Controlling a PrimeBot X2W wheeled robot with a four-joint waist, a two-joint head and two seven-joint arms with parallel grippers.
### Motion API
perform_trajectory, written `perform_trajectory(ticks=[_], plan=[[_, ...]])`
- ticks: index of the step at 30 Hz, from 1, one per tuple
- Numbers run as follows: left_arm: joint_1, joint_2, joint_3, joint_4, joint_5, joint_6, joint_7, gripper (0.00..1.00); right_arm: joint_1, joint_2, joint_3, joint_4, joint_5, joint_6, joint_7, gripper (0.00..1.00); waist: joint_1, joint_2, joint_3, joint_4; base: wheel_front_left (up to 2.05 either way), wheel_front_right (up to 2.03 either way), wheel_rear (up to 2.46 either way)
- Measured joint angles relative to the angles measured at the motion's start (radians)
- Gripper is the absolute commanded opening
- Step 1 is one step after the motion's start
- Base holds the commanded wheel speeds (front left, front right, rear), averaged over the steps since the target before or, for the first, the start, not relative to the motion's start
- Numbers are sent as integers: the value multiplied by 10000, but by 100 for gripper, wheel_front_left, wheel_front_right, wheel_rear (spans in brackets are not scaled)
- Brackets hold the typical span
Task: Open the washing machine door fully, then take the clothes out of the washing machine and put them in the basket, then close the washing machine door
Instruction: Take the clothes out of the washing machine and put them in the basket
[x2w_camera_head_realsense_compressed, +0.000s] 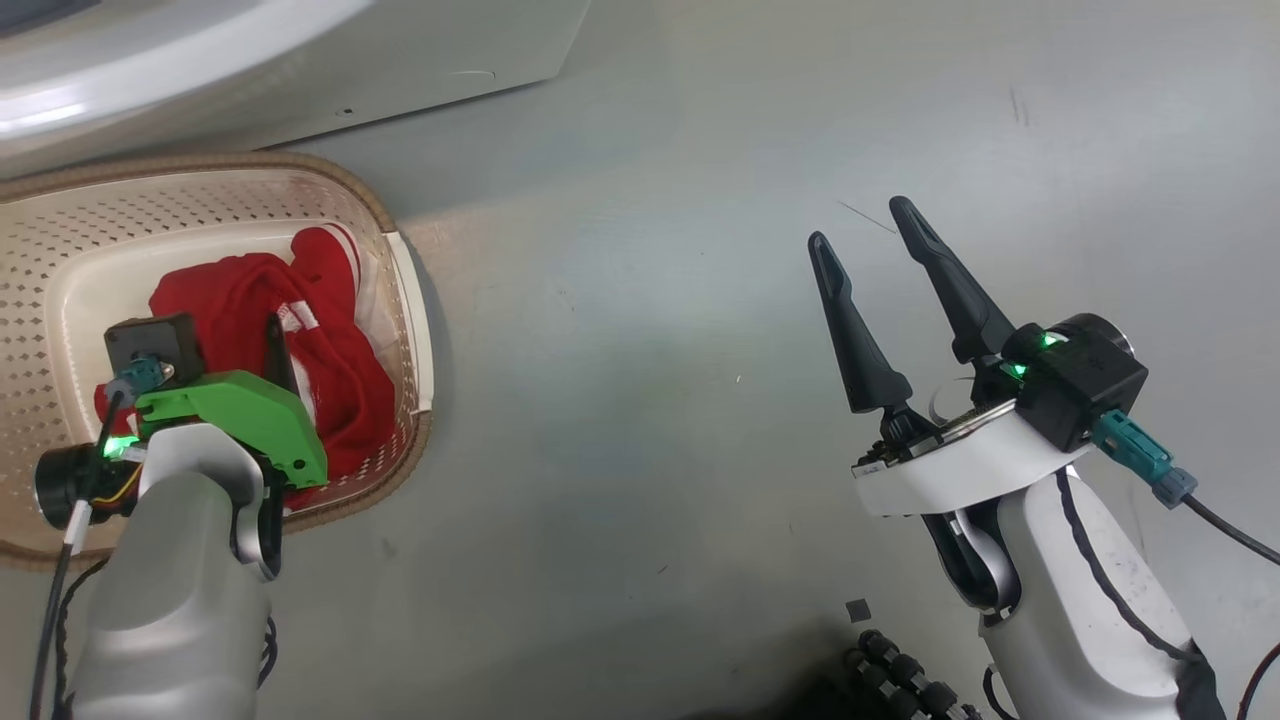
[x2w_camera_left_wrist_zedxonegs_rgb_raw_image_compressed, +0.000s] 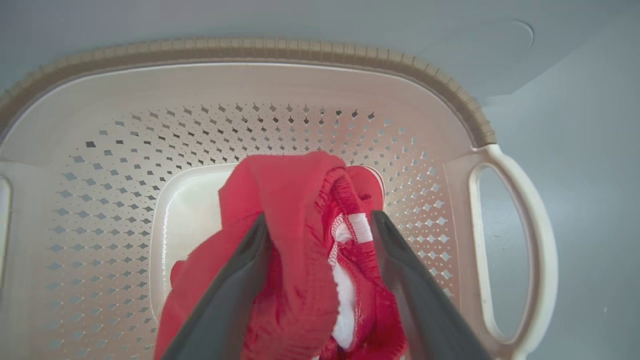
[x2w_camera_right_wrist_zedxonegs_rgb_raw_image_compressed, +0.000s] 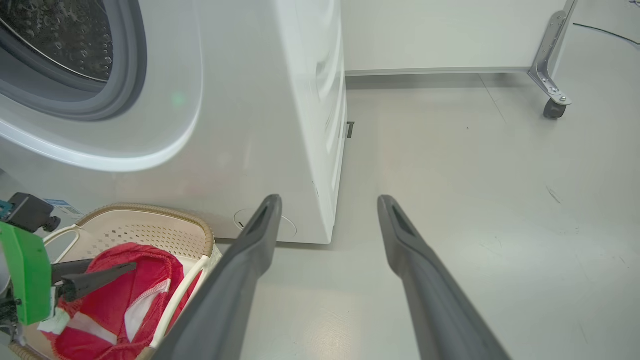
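Insp: L gripper (x2w_camera_left_wrist_zedxonegs_rgb_raw_image_compressed: 317, 220) state?
Me: Wide open, low in basket (x2w_camera_left_wrist_zedxonegs_rgb_raw_image_compressed: 250, 50), holding nothing; clothes (x2w_camera_left_wrist_zedxonegs_rgb_raw_image_compressed: 290, 190) sit loose btwn my jaws. R gripper (x2w_camera_head_realsense_compressed: 858, 222) open, empty, 3 o'clock.
Insp: Step advice?
Me: Lift straight up, slow, so no hem snags. Clothes: red, white trim, bunched, in basket at 9 o'clock.

Smooth pale-grey forearm shells (x2w_camera_head_realsense_compressed: 170, 600). Left gripper (x2w_camera_left_wrist_zedxonegs_rgb_raw_image_compressed: 320, 218): two long dark-grey tapered fingers (x2w_camera_left_wrist_zedxonegs_rgb_raw_image_compressed: 225, 300), bright green plastic bracket (x2w_camera_head_realsense_compressed: 255, 415), black camera block (x2w_camera_head_realsense_compressed: 150, 345), teal connector (x2w_camera_head_realsense_compressed: 140, 378). Right gripper (x2w_camera_head_realsense_compressed: 858, 222): same fingers, white wrist plate (x2w_camera_head_realsense_compressed: 960, 465), black camera cube (x2w_camera_head_realsense_compressed: 1085, 385) lit green, teal plug (x2w_camera_head_realsense_compressed: 1135, 455), black cable (x2w_camera_head_realsense_compressed: 1230, 530), dark seam on forearm.
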Motion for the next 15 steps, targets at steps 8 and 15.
perform_trajectory(ticks=[8, 15], plan=[[5, -56, -8, 311, 29, -44, -974, 100, -3, 6, -234, 244, 0, 2, 0, 100, 0, 0, -455, 128, 0, 0, 0], [136, -270, -81, 276, 29, -169, -1574, 100, 22, -17, -621, 520, -4, 2, 0, 100, 0, 0, -1054, 335, 0, 0, 0]])
